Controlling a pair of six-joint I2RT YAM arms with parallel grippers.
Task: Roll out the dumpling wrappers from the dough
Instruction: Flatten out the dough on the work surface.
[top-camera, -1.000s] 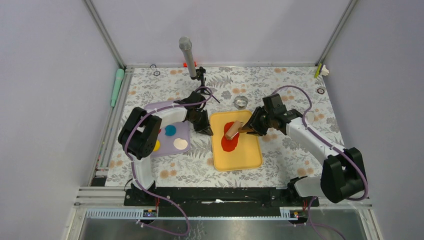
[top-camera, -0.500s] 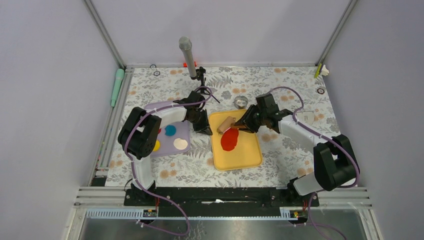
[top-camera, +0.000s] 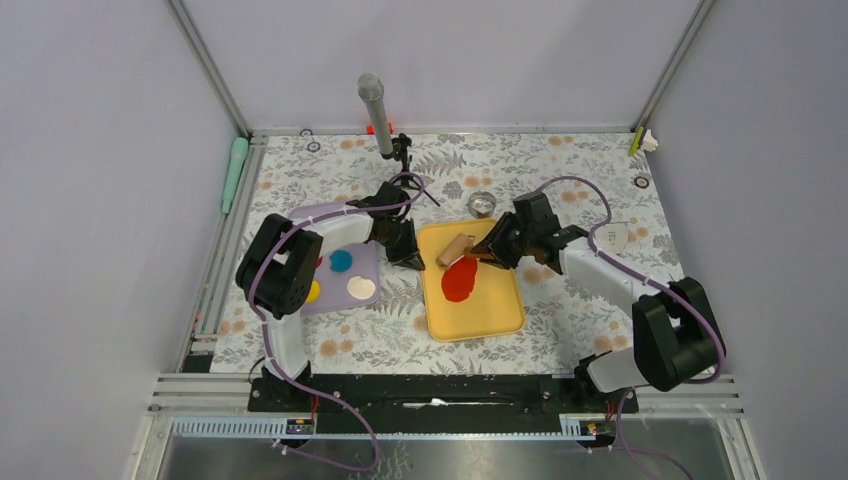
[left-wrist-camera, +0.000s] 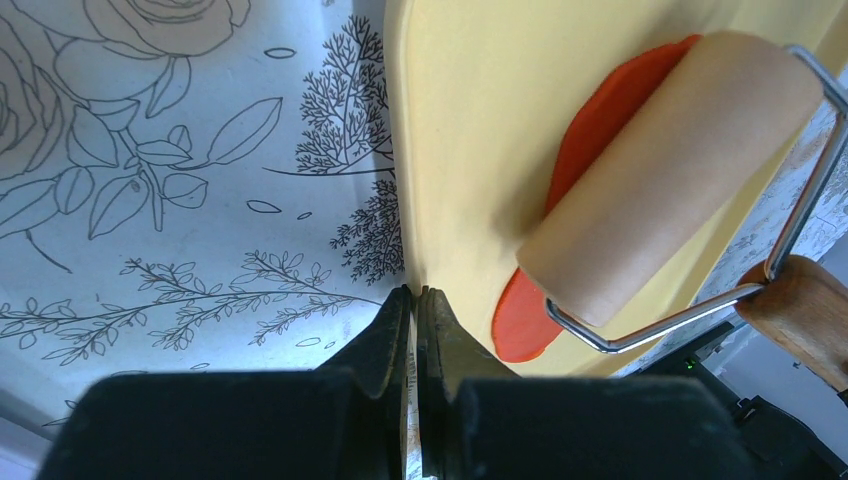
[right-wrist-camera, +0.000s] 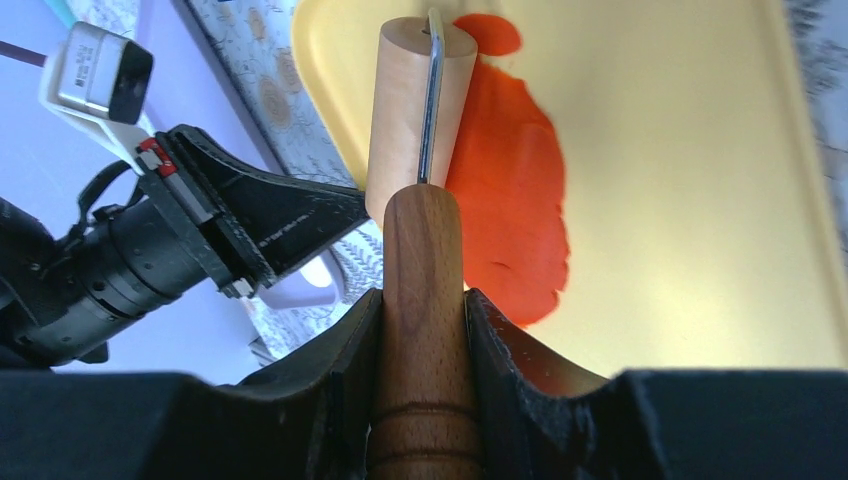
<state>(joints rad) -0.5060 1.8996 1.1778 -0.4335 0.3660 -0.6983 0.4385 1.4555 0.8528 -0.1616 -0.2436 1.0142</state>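
One red dumpling wrapper (top-camera: 459, 282) is laid flat on the yellow tray (top-camera: 500, 318), left of the tray's middle. It is stretched into an oval whose long axis runs roughly along the tray's length, far end to near end. The roller (top-camera: 456, 248) is set at the oval's far end (contact looks likely but cannot be confirmed), with its drum slanted across the tray's width. The right claw (top-camera: 497, 250) is clamped on the roller's wooden handle, over the tray's far right part. From that claw the wrapper lies toward the tray's near left, so a stroke toward the tray's near end is judged to be called for. The left claw (top-camera: 408, 255) is closed, fingers together, at the tray's left rim; whether the rim is pinched cannot be told.
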